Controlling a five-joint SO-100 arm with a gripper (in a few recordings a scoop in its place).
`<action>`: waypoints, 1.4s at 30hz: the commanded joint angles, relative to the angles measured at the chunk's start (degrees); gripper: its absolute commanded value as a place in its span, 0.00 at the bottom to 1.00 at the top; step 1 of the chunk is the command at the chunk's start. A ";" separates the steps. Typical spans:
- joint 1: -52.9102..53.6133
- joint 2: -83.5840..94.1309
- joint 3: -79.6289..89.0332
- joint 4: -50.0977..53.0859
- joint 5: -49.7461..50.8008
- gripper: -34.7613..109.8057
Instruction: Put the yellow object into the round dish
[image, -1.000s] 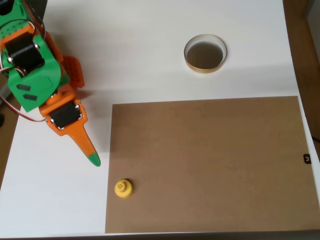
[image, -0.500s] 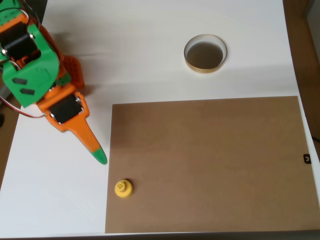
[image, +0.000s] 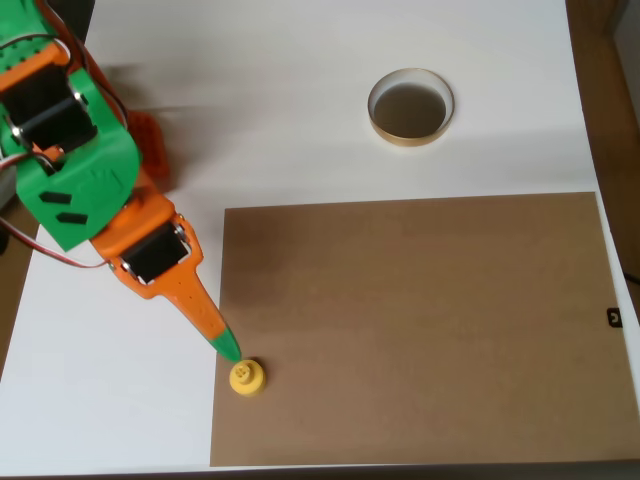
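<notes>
One gripper (image: 228, 347) tip hangs just beside the yellow object (image: 246, 377). We cannot tell its jaw state. The round dish (image: 410, 107) sits well apart.

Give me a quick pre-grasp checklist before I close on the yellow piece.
1. Yellow object upright, on the brown mat's left edge: ok.
2. Gripper tip close to it, just up-left in the overhead view: ok.
3. Fingers straddling the piece: cannot tell; one green-tipped finger shows.
4. Jaws open wide enough: cannot tell.
5. Round dish empty, on the white table: ok.
6. Path across the mat toward the dish unobstructed: ok.
</notes>
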 joint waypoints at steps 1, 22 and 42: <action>0.44 -3.25 -7.21 1.32 -0.88 0.47; 0.00 -42.28 -34.98 12.39 0.44 0.46; -1.32 -52.73 -40.17 18.28 1.76 0.45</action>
